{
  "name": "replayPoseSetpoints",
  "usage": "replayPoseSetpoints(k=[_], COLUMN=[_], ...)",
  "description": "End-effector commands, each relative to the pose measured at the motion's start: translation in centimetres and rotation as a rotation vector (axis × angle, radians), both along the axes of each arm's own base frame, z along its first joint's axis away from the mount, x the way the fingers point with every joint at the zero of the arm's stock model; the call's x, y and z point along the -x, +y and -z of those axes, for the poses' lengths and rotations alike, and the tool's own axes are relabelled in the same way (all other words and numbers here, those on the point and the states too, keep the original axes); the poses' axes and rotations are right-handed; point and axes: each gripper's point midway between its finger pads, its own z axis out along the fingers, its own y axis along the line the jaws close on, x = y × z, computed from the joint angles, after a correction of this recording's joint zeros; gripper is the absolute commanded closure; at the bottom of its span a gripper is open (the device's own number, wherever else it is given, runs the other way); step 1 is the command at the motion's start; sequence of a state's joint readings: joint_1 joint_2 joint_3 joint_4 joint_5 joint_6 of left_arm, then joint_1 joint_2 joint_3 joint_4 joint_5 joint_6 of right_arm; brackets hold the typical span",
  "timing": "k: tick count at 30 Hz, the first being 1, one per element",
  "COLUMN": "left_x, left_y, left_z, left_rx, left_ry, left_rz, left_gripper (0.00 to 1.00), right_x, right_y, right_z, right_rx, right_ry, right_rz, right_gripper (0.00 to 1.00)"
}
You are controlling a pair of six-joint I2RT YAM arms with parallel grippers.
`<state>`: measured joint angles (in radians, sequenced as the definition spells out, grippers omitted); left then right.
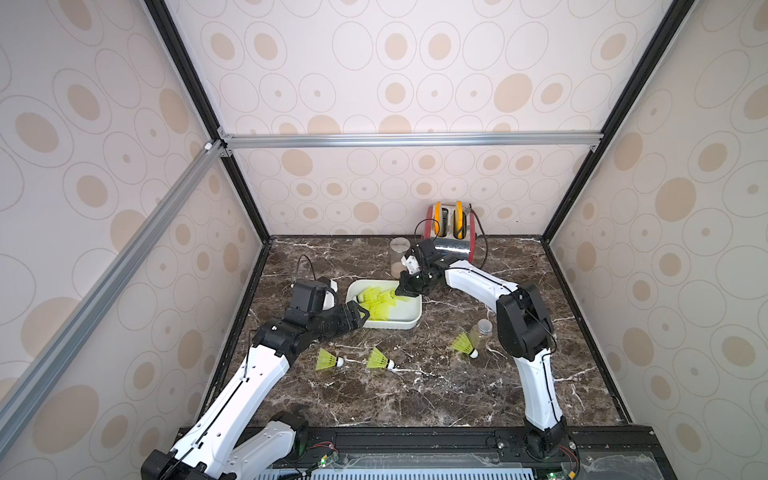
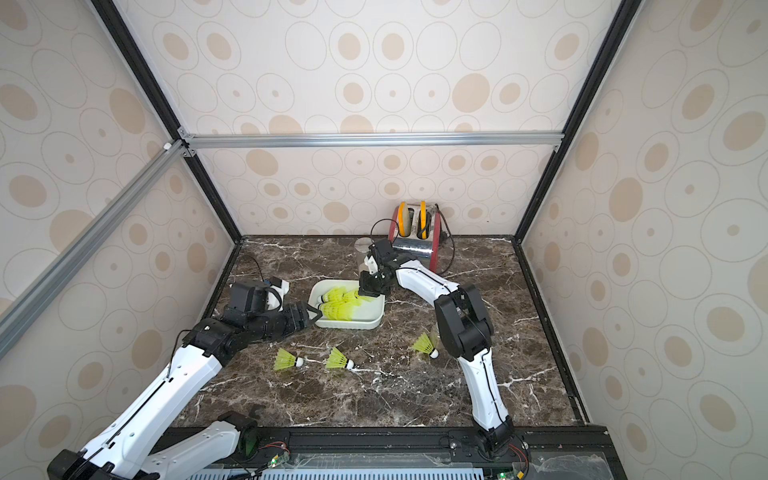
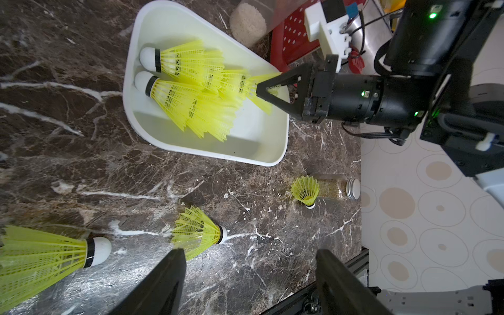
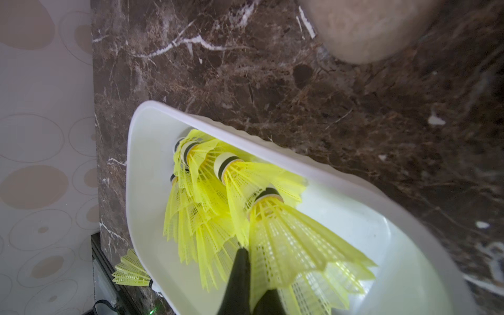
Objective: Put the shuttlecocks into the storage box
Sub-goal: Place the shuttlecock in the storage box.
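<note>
1. The left tool (image 1: 362, 314) (image 2: 318, 316) is released. Its black fingers (image 3: 169, 272) are spread wide with nothing between them. In both top views it sits at the left rim of the shallow white plastic rectangular storage box (image 1: 390, 325) (image 2: 353, 325). It is above the rim and does not touch it.
2. On the dark brown marble-patterned worktop (image 1: 415, 399), nearer the robot's base than the box, one neon yellow-green plastic shuttlecock (image 1: 326, 360) lies on its side. Its white rounded tip and dark band point right. A second shuttlecock (image 1: 377, 359) lies the same way to its right, apart from it and from the box.
3. The storage box stands mid-worktop. Several shuttlecocks (image 1: 376, 301) (image 3: 191, 95) are piled inside with their skirts overlapping and their white tips toward its left end.
4. The right tool (image 1: 401, 292) (image 3: 257, 91) is clenched on the skirt edge of a further shuttlecock (image 4: 286, 240). It holds this over the box's far right part, tip toward the pile.
5. To the right of the box, a third loose shuttlecock (image 1: 463, 345) lies just beside a clear cylindrical jar with brown contents and a silver lid (image 1: 482, 332).
6. At the back stand a clear cylindrical jar of pale grain (image 1: 399, 257) and, to its right, a red and silver toaster (image 1: 455, 245).
</note>
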<state>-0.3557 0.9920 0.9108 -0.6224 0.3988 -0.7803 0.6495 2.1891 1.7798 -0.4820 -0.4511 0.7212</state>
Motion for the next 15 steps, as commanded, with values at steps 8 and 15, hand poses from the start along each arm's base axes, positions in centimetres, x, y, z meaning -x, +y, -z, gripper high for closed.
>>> replayPoseSetpoints(k=[8,15], left_x=[0.3,0.3], left_y=[-0.2,-0.2], left_z=[-1.7,-1.7], left_rx=[0.001,0.000], left_ry=[-0.029,-0.026], left_rz=[0.026,0.028], left_gripper=[0.23,0.23], right_x=[-1.1,-1.0], right_y=[1.3,1.5], right_z=[0.7,1.4], right_rx=[-0.163,-0.158], right_ry=[0.058,0.089], right_rz=[0.021,0.019], right_gripper=[1.00,1.00])
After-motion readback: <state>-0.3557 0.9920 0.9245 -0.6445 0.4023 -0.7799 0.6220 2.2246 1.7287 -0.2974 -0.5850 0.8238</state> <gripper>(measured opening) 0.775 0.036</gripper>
